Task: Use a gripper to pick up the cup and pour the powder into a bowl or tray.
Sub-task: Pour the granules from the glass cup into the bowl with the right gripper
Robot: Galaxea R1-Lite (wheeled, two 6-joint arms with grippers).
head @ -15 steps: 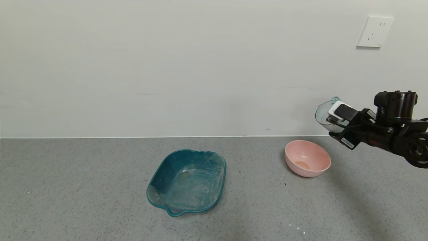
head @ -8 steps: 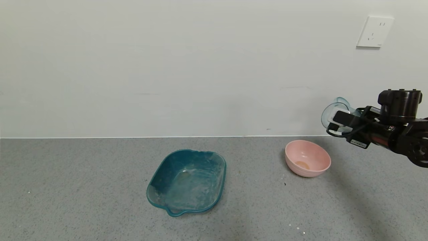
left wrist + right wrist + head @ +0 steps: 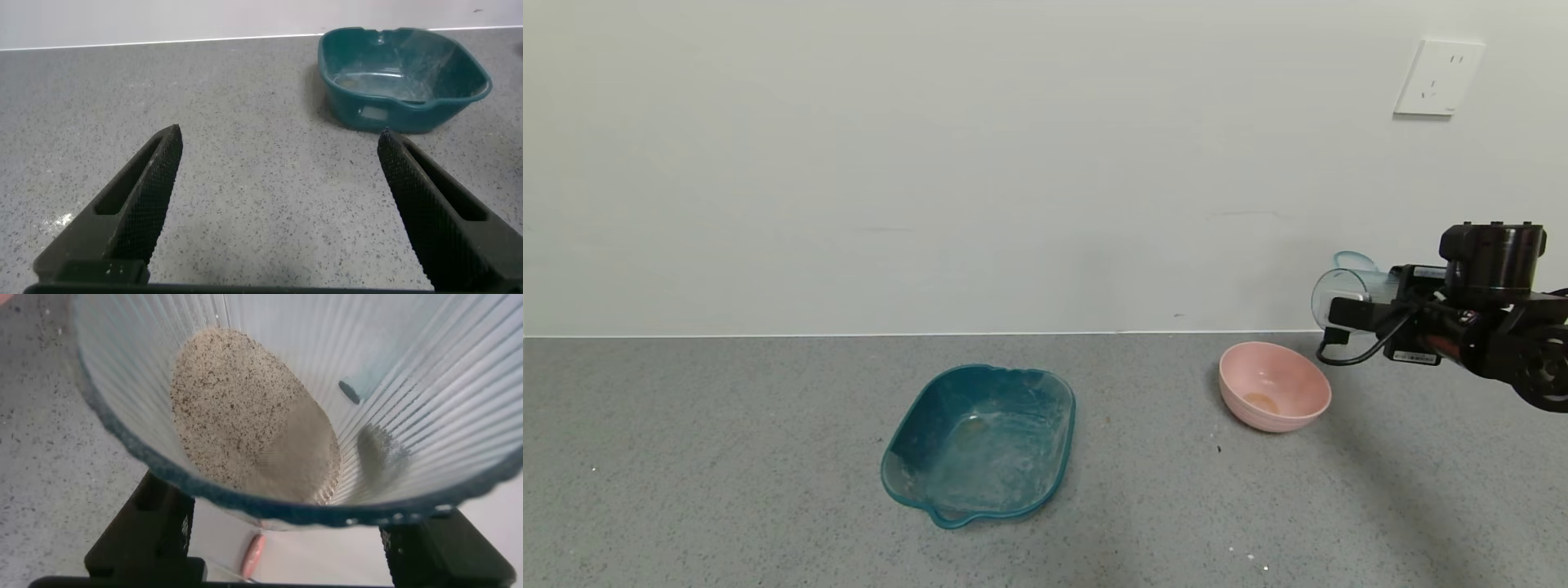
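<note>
With its jaws spread wide, the idle left gripper (image 3: 274,204) hovers low over the counter (image 3: 727,457), while farther off the right gripper (image 3: 1343,314) holds the tipped cup (image 3: 1343,296) just above the pink bowl (image 3: 1275,386), no pour to be seen yet.

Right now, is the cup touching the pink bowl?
Apart. Head view: the cup, held on its side by the right gripper, hangs clear above the bowl.

right tool (image 3: 1339,313) raised, clamped
</note>
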